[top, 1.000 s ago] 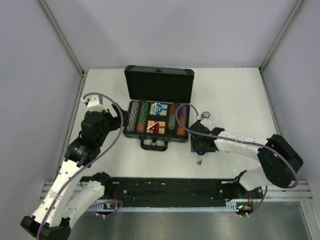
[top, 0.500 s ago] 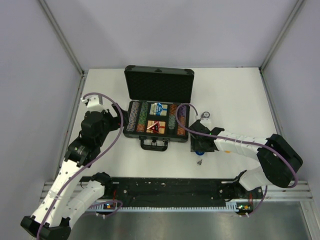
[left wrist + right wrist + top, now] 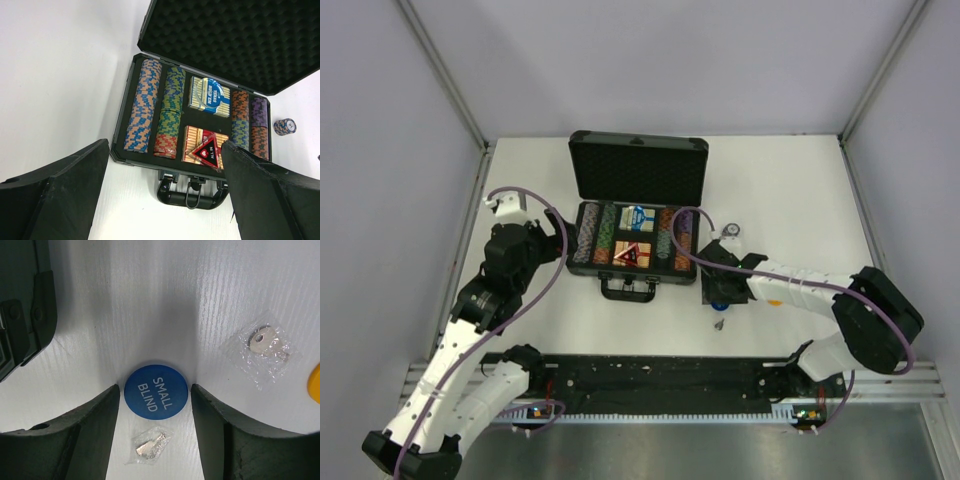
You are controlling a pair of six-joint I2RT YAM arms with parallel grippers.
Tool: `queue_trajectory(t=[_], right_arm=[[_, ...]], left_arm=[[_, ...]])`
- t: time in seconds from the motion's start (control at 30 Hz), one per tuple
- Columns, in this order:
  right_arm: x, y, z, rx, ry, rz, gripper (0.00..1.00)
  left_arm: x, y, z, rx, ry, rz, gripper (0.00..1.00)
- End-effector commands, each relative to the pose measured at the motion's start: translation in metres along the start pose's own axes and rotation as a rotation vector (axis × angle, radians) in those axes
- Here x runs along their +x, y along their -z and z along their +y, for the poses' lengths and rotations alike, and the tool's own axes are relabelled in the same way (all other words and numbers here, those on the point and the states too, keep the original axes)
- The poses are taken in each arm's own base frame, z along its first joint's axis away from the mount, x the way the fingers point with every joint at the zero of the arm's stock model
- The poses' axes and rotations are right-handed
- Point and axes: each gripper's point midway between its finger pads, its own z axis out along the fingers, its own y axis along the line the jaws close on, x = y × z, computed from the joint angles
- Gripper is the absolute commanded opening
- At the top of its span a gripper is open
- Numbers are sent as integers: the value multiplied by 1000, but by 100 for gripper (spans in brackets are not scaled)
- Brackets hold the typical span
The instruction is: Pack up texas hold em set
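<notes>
case point(image 3: 230, 40) found open, filled with chip rows point(image 3: 143, 107), card boxes point(image 3: 210, 96), red triangle point(image 3: 207, 150) | left fingers point(image 3: 60, 200) spread wide | right fingers point(image 3: 70, 440) spread around blue button point(image 3: 156, 388)

You have the open case point(image 3: 121, 125) at the middle of the table point(image 3: 800, 190), its lid point(image 3: 638, 168) upright at the back and its handle point(image 3: 189, 192) toward the arms. Inside, chip rows point(image 3: 142, 112) fill the left and right ends. Between them sit the far card box point(image 3: 210, 96) and the near card box point(image 3: 196, 142), and the triangle point(image 3: 207, 150) lies on the near one. A loose chip stack point(image 3: 285, 126) stands right of the case. The SMALL BLIND button point(image 3: 156, 388) lies between the right gripper point(image 3: 155, 387) fingers. One key packet point(image 3: 150, 446) is just beside it, another point(image 3: 263, 347) farther from the case.
</notes>
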Motion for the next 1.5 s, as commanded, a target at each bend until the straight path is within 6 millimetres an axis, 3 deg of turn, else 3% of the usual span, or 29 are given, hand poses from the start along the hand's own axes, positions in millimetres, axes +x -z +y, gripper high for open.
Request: queue_trajectory(t=[0.0, 0.2, 0.37, 1.0, 1.37, 1.47], right_arm=[[40, -9, -19, 65, 62, 169, 59], [47, -11, -19, 65, 68, 199, 52], [41, -9, -16, 56, 55, 176, 47], [-50, 42, 11, -36, -21, -120, 47], [-102, 94, 58, -234, 0, -236, 47], [-119, 97, 75, -273, 11, -258, 48]], left_arm=[[-8, -2, -2, 8, 17, -39, 99], [-7, -2, -1, 4, 17, -38, 99], [-6, -1, 0, 1, 15, -40, 99], [-7, -1, 2, -7, 11, -44, 99], [-10, 3, 8, -38, 13, -54, 99], [-10, 4, 9, -47, 12, -55, 99]])
